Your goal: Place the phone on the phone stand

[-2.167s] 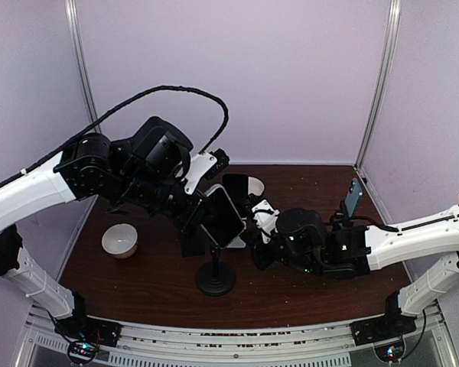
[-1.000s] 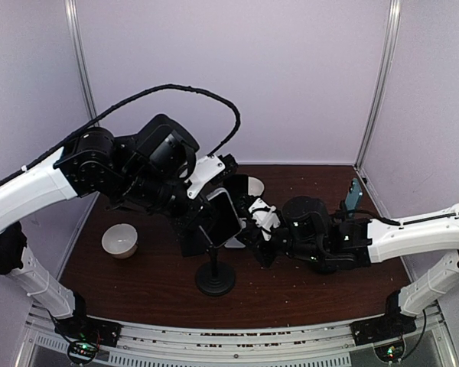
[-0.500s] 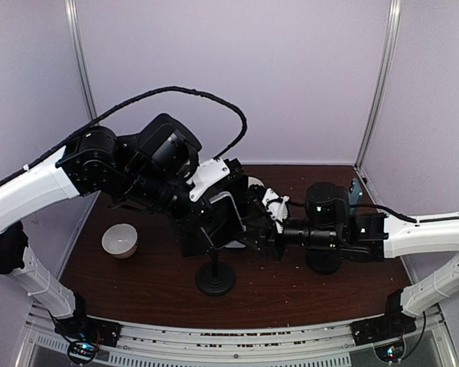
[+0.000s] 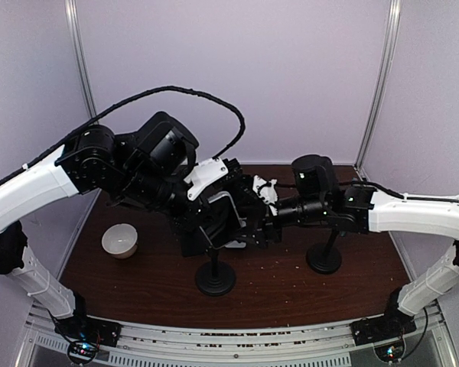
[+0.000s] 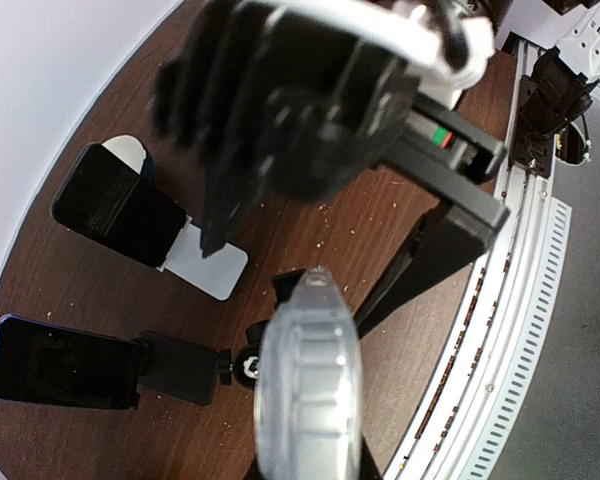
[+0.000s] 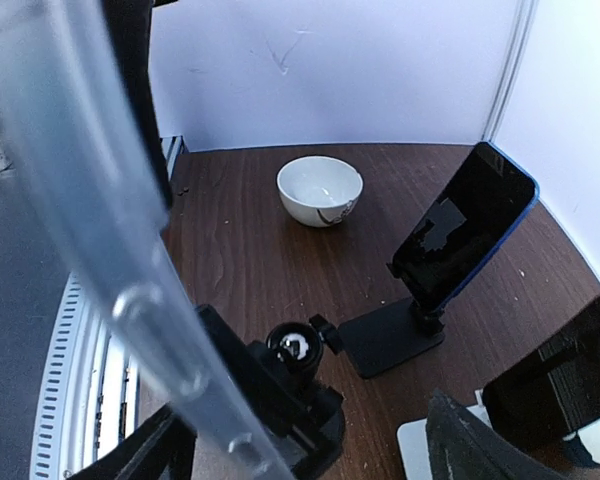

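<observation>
1. While the left gripper (image 4: pixel 203 222) clamps the clear-cased phone (image 4: pixel 225 216) over the middle of the table (image 4: pixel 291 294), the device hangs tilted at the head of the black phone stand (image 4: pixel 214 279). It looks like the seating step of the job.
2. Gripped high and from one side, the phone keeps its lower edge free to meet the cradle. In the right wrist view that clear rim runs down toward the stand's ball joint (image 6: pixel 295 345). Whether it is already seated cannot be told.
3. From the opposite side, the right gripper (image 4: pixel 260 226) reaches in level with the phone, apparently placed to steady or guide it.
4. Seen from its own wrist camera, the right gripper's fingers (image 6: pixel 475 445) stand wide apart and grip nothing. The phone's rim passes close to one of them, and contact cannot be confirmed.
5. By contrast, the left jaws are closed tight on the phone and appear to carry all its weight.
6. Off to the left, a white bowl (image 4: pixel 121 239) sits well clear of the action. A second handset (image 6: pixel 465 240) is propped on its own flat stand (image 6: pixel 385 340).
</observation>
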Robot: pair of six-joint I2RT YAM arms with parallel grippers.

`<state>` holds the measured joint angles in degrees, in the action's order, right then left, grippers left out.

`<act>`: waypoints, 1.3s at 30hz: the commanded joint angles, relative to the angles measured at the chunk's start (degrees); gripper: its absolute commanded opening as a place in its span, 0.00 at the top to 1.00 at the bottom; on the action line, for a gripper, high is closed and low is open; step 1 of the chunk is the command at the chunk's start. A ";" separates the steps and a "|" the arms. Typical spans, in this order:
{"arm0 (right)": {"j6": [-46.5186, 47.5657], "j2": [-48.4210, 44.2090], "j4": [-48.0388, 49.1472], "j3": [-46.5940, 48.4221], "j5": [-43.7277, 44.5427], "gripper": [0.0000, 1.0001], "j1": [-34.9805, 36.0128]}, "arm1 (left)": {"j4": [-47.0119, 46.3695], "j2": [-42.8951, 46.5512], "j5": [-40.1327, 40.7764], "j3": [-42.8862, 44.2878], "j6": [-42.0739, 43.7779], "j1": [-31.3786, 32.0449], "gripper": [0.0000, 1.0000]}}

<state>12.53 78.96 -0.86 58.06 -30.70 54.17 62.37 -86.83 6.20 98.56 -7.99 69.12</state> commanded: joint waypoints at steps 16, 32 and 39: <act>18.38 8.30 -17.35 14.97 -12.14 0.34 -0.68 | 19.10 -2.66 -0.54 -5.40 6.55 -4.00 1.00; 13.47 7.38 -10.09 12.92 -20.15 0.69 -0.41 | 17.57 -2.53 -1.43 -5.82 7.10 -4.35 1.00; 12.85 8.40 -6.09 10.32 -20.12 1.00 -0.40 | 8.90 -0.54 -5.14 -9.59 8.11 -4.43 1.00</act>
<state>25.47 86.91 -11.29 70.50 -50.98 53.28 61.52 -84.55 -1.80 95.55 -0.49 66.46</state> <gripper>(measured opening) 0.068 0.098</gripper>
